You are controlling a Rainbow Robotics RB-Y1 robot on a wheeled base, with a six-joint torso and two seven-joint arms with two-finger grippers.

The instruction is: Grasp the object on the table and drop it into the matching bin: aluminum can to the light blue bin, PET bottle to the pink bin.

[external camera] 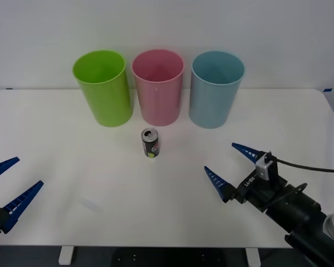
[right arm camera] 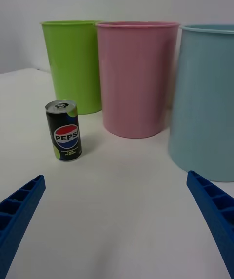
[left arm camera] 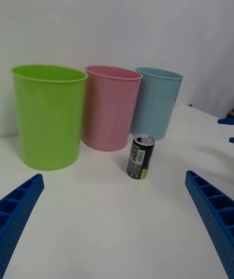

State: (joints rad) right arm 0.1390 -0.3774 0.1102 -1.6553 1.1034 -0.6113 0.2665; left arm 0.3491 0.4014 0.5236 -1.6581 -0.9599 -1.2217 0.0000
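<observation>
- Here the can (external camera: 151, 143) stands upright on the white table (external camera: 100, 183), just in front of the pink bin (external camera: 158, 86) and apart from it
- Its silver top with the pull-tab faces up; a yellow-green patch shows near its base, and the right wrist view shows a Pepsi logo on its dark side
- Three bins stand in a row at the far side of the table: a green bin (external camera: 102, 86) toward the robot's left, the pink bin in the middle, the blue bin (external camera: 216, 88) toward the right
- The right gripper (external camera: 234, 162) hovers low over the table to the right of the can and well apart from it, its blue fingers spread wide, holding nothing
- The left gripper (external camera: 14, 181) sits at the near left edge of the table, far from the can, fingers likewise spread and empty
</observation>
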